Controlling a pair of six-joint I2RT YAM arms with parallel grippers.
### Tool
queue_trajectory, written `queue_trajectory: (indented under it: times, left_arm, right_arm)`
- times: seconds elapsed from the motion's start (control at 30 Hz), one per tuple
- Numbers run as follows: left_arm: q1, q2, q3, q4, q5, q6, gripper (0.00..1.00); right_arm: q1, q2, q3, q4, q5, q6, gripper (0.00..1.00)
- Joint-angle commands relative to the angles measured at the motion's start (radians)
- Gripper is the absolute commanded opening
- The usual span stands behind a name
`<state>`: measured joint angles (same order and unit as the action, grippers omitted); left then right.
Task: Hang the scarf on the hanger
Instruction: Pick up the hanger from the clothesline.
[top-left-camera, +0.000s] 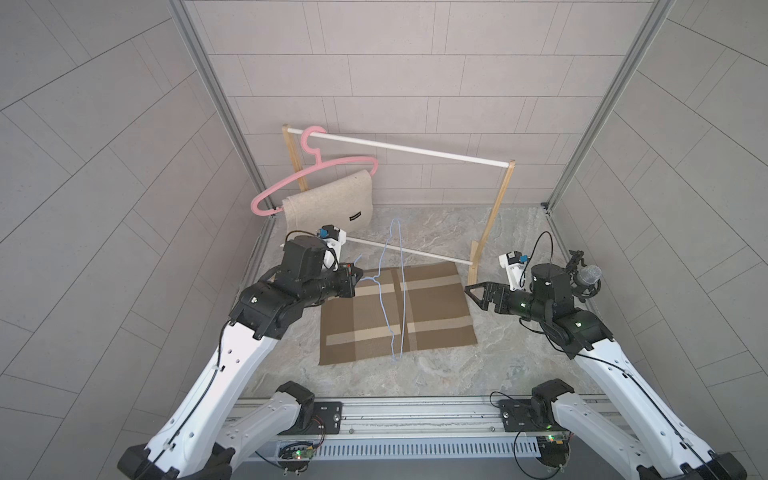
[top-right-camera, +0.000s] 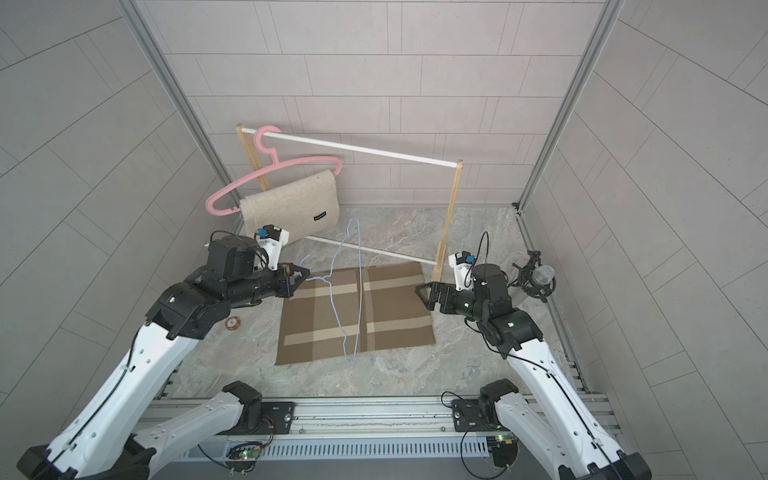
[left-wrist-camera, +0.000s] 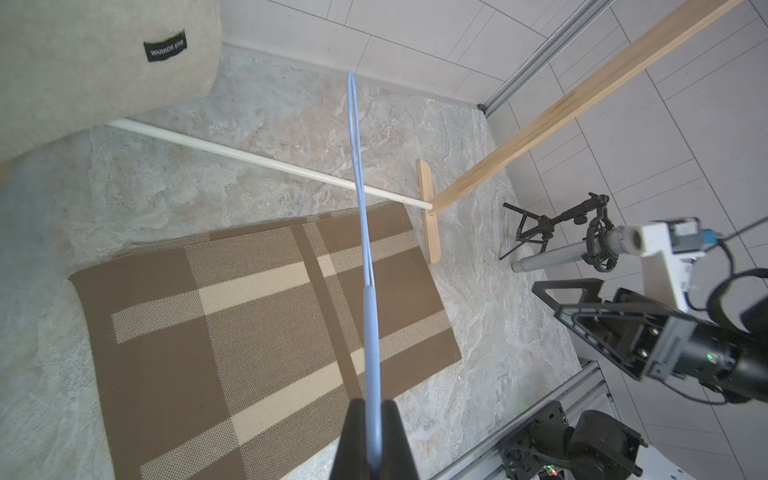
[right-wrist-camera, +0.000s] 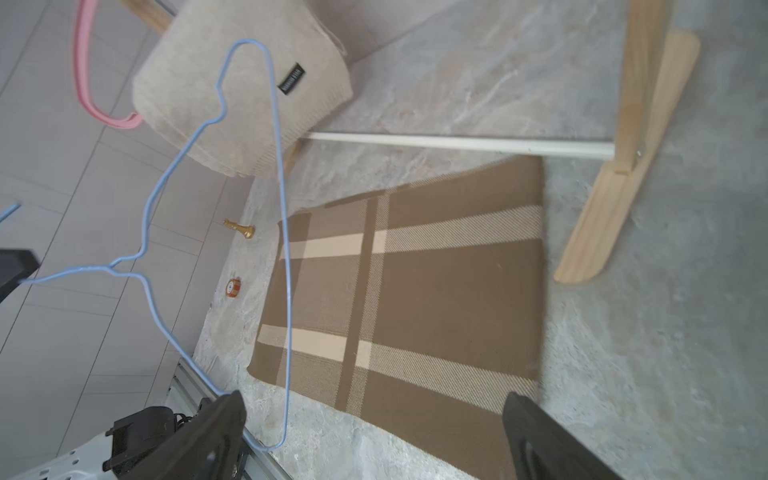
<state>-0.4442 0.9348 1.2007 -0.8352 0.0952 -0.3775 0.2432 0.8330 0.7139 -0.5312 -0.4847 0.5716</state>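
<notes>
Closest in, the right gripper (right-wrist-camera: 374, 415) has its fingers spread wide with nothing between them, just off the facing edge of the folded brown plaid scarf (top-left-camera: 436, 316). Opposite, the left gripper (left-wrist-camera: 372, 409) is pinched tight on the hook end of the blue wire hanger (left-wrist-camera: 372, 332). Its frame reaches out from those fingers above the scarf, which lies flat on the table (top-left-camera: 457, 374) between the two sets of fingers. To pick it up well, I judge the right fingers should drop onto that near edge and catch every layer. They can then feed it through the frame and over the long bar while the left fingers hold the wire level. Well beyond both, the rack (top-left-camera: 415, 150) carries a pink hanger (right-wrist-camera: 82, 62) with a beige scarf (top-left-camera: 328, 203).
</notes>
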Motion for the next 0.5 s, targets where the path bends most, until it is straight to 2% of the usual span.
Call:
queue_trajectory:
  times: [0.0, 0.13, 0.47]
  left_arm:
    - [0.008, -0.062, -0.071, 0.025, 0.019, -0.021, 0.0]
    - [0.015, -0.109, -0.158, 0.053, 0.009, -0.031, 0.0]
    - [0.055, -0.097, -0.241, 0.082, -0.077, -0.059, 0.0]
  right_arm:
    - [-0.075, 0.037, -0.033, -0.055, -0.126, -0.016, 1.0]
    - [-0.13, 0.107, -0.072, -0.057, -0.135, -0.044, 0.98]
    - [-0.132, 0.313, -0.137, 0.067, -0.168, -0.054, 0.91]
